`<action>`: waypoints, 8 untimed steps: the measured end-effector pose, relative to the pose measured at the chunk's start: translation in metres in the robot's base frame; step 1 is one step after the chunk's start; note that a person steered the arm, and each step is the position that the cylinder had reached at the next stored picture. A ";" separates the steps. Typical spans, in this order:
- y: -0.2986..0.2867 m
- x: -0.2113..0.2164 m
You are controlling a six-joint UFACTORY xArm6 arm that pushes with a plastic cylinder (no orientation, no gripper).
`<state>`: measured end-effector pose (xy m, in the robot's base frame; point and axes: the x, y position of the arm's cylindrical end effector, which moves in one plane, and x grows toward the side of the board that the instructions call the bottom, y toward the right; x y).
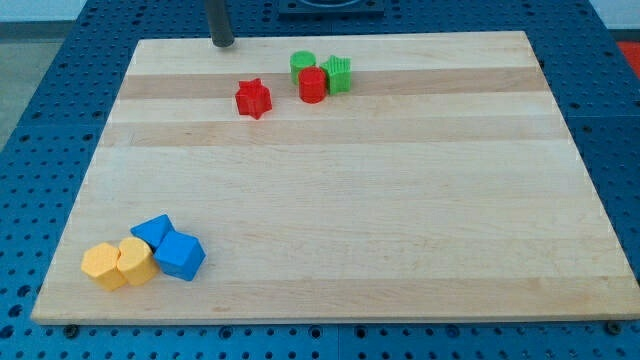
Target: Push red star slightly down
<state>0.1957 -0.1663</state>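
Observation:
The red star (254, 98) lies on the wooden board (340, 190) near the view's top, left of centre. My tip (222, 43) rests at the board's top edge, above and slightly left of the red star, with a clear gap between them. To the star's right sits a tight cluster: a red cylinder (313, 85), a green cylinder (302, 66) behind it, and a green star-like block (339, 74) on its right.
At the view's bottom left sit a blue triangular block (153, 232), a blue cube (181, 256), a yellow hexagonal block (136, 261) and another yellow block (103, 267), touching one another. A blue pegboard table surrounds the board.

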 end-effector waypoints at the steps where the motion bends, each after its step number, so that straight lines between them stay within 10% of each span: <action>1: 0.005 0.066; 8: 0.057 0.181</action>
<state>0.3765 -0.1092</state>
